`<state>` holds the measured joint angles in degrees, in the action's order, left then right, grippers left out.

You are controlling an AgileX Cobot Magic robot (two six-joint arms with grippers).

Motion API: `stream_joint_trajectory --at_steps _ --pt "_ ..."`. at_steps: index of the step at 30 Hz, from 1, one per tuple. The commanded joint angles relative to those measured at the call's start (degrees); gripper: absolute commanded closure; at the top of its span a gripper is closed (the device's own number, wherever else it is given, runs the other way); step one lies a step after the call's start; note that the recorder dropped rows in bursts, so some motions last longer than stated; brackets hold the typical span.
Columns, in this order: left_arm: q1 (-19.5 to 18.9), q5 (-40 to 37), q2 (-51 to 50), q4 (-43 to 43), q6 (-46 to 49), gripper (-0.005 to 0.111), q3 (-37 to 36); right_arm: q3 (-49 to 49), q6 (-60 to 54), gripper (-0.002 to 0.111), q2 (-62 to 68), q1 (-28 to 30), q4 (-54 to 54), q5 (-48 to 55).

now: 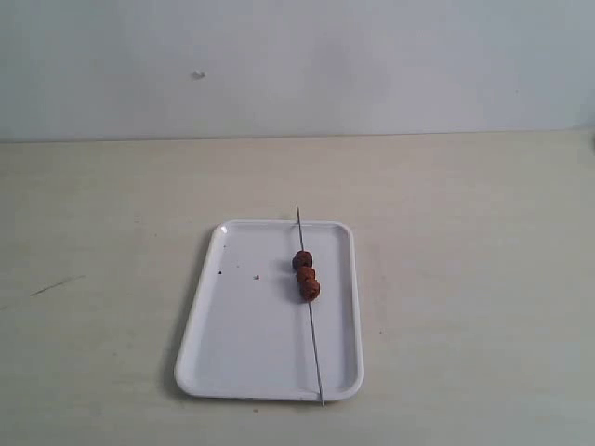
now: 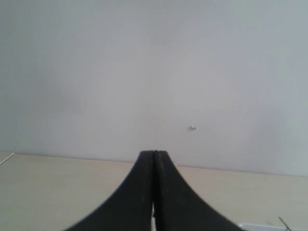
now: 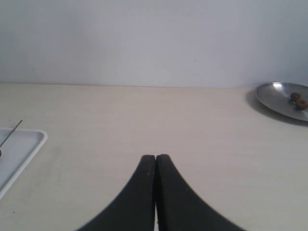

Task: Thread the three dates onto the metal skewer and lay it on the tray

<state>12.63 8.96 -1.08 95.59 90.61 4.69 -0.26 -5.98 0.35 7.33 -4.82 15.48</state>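
The white tray point(image 1: 242, 344) lies in the middle of the table. The thin metal skewer point(image 1: 314, 344) rests along its right side, both ends past the rim. The three dates point(image 1: 306, 275) sit threaded in a row on its upper half. No gripper shows in the exterior view. My left gripper point(image 2: 154, 153) is shut with nothing in it, raised and facing the wall; a tray corner point(image 2: 269, 226) and the skewer tip point(image 2: 284, 223) peek in low. My right gripper point(image 3: 156, 157) is shut and empty above bare table, with the tray corner point(image 3: 29, 139) and skewer tip point(image 3: 12, 132) off to one side.
A round metal plate point(image 3: 276, 98) holding two more dates point(image 3: 298, 100) sits at the table's far edge in the right wrist view. A pale wall rises behind the table. Small crumbs point(image 1: 257, 276) lie on the tray.
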Motion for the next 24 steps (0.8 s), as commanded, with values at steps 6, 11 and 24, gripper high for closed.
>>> stream_joint_trajectory --at_steps 6,11,24 --pt "-1.86 -9.34 1.08 -75.97 -75.68 0.107 -3.48 0.26 0.12 0.108 -0.35 0.37 0.32 -0.17" --pt "-5.94 -20.66 1.08 -91.02 -91.02 0.107 -3.48 0.26 0.12 0.108 -0.35 0.37 0.32 -0.17" --pt "-7.62 -31.17 1.08 -101.94 -101.59 0.107 -3.75 0.26 0.12 0.108 -0.35 0.37 0.32 -0.17"
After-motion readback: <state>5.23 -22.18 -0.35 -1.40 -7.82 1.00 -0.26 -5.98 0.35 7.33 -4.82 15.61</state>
